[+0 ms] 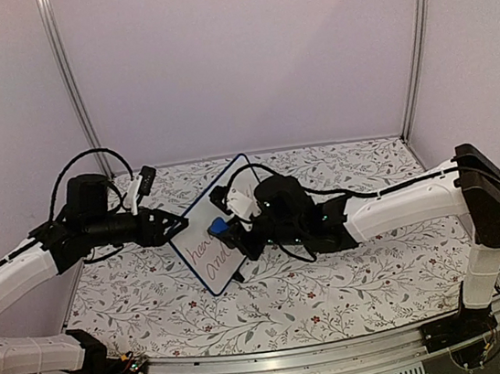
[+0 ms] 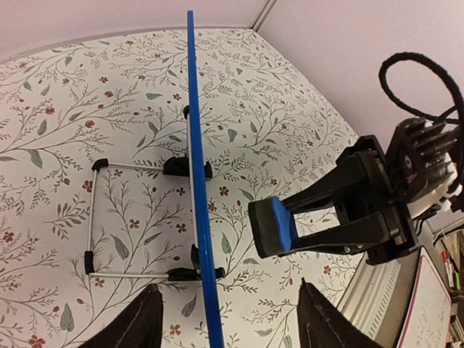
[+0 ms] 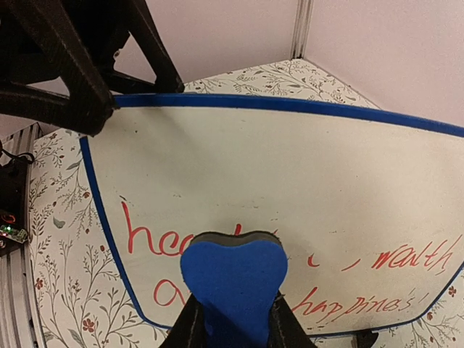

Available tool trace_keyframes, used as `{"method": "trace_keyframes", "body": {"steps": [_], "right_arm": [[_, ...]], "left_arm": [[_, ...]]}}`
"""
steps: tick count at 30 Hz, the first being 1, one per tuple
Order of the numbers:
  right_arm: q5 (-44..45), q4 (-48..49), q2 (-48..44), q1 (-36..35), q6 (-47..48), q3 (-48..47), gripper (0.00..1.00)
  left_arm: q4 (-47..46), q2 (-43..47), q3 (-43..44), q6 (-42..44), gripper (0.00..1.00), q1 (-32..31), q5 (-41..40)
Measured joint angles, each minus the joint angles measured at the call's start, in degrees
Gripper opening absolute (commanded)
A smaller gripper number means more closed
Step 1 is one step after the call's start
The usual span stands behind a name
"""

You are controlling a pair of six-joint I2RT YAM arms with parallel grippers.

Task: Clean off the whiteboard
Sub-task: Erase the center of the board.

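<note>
A small rectangular whiteboard (image 1: 205,248) with rounded corners and a thin dark-blue edge is seen standing upright near the middle of the floral-patterned tabletop (image 1: 364,283). In the top view it is set on a diagonal from 1 o'clock to 7 o'clock. It is propped from behind on a thin wire stand (image 2: 90,217) with small black feet. The written face is turned toward 4 o'clock, where the right arm reaches in. Red cursive handwriting (image 3: 156,243) is spread across the lower half of that face, and the upper half is blank. The left fingers (image 2: 138,326) are placed at the board's 9 o'clock end and are spread wide. One is set on each side of the blue edge, and a clear gap is seen between each finger and the board, so nothing is gripped. The right fingers (image 3: 190,326) are closed tightly on a small blue eraser block (image 3: 232,279) with a dark backing. The block is presented to the written face, in front of the middle of the red words. In the left wrist view a narrow gap is seen between block and board.
</note>
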State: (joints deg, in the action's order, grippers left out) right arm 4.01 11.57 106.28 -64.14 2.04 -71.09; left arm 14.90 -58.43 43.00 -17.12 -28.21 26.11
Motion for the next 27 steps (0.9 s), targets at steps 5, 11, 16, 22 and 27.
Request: {"method": "trace_keyframes", "body": {"steps": [5,11,16,22,27], "right_arm": [[0.44,1.64,0.00,-1.66,-0.13,0.04,0.16],[0.83,2.93,0.66,-4.09,-0.13,-1.22,0.16],[1.31,3.30,2.19,-5.16,-0.13,-3.63,0.16],[1.70,3.43,3.54,-5.25,-0.76,-4.42,0.16],[1.92,2.95,4.31,-5.31,-1.16,-4.74,0.16]], "left_arm": [[0.07,-0.50,0.00,0.00,0.58,0.00,-0.02],[0.37,-0.85,0.00,0.00,0.47,0.00,-0.22],[0.48,-0.87,0.00,0.02,0.39,0.00,-0.44],[0.55,-0.87,0.00,-0.02,0.31,0.00,-0.92],[0.61,-1.29,0.00,0.04,0.24,0.00,-1.22]]}}
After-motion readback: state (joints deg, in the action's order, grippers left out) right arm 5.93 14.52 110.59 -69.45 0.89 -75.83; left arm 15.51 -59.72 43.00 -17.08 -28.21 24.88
